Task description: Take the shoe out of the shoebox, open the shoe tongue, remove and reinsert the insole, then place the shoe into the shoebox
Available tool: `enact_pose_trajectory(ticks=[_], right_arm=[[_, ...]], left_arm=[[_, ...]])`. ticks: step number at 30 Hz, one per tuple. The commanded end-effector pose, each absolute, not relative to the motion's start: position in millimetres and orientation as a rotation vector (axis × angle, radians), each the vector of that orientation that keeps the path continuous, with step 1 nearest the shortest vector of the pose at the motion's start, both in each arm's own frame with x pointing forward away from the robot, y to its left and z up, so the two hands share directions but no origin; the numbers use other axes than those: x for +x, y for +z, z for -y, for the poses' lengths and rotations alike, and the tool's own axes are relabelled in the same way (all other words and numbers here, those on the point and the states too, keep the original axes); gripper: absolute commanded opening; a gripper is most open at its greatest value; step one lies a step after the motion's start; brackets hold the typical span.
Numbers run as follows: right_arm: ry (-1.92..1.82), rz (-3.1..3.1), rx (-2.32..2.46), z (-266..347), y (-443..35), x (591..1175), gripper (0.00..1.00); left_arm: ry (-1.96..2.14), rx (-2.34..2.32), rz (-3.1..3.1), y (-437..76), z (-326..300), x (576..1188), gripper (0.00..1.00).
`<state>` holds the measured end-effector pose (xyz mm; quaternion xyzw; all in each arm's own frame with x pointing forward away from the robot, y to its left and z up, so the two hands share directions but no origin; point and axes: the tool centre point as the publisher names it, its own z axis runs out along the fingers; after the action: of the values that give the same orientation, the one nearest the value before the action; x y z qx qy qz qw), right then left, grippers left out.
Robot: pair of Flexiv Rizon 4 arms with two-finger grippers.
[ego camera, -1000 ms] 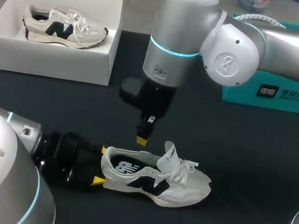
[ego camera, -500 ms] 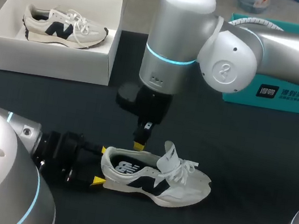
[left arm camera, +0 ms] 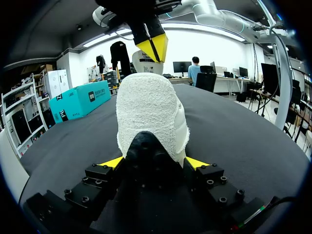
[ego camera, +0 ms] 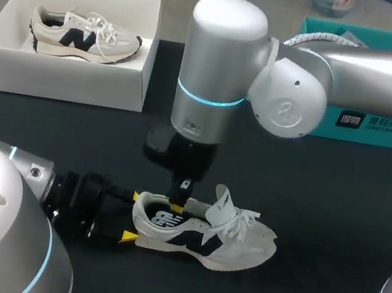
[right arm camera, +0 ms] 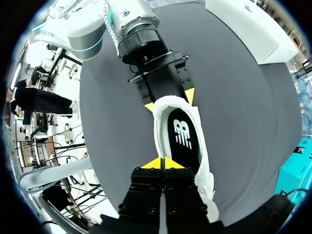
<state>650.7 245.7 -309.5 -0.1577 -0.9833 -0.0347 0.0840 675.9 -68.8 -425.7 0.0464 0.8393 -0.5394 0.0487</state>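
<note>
Inspecting the surface (ego camera: 335,215) finds the shoe (ego camera: 204,234) out of the shoebox (ego camera: 64,79) and lying on its sole near the front edge, heel toward the left arm, well apart from the shoebox at the far left corner, which holds a second shoe (ego camera: 83,36). The left end effector (ego camera: 133,217) is closed on the heel, one yellow tip against each side, and the left wrist view confirms both tips pressing the heel counter. The right end effector (ego camera: 178,205) hangs just above the shoe's opening with its tips pressed together and nothing between them; the right wrist view shows them meeting over the collar. The tongue (ego camera: 223,202) stands raised and the laces are loose, so the tongue step is judged done. The insole (right arm camera: 183,136) lies flat inside the shoe, not yet lifted. The step in hand is judged to be insole removal. The next move calls for the right end effector to part its tips, descend into the collar and pinch the insole's edge, while the left keeps the heel braced. The risk is the tips catching the collar padding instead of the insole.
</note>
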Motion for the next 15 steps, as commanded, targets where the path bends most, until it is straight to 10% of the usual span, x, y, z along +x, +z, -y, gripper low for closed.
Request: enact_pose_trajectory(ticks=[1,15], right_arm=[[-0.09,2.954,-0.472,-250,-321,644,0.0],[-0.037,3.026,-0.478,-231,-335,652,0.0]], left_arm=[[-1.641,0.143,-2.56,-429,68,676,0.0],[-1.641,0.143,-2.56,-429,68,676,0.0]])
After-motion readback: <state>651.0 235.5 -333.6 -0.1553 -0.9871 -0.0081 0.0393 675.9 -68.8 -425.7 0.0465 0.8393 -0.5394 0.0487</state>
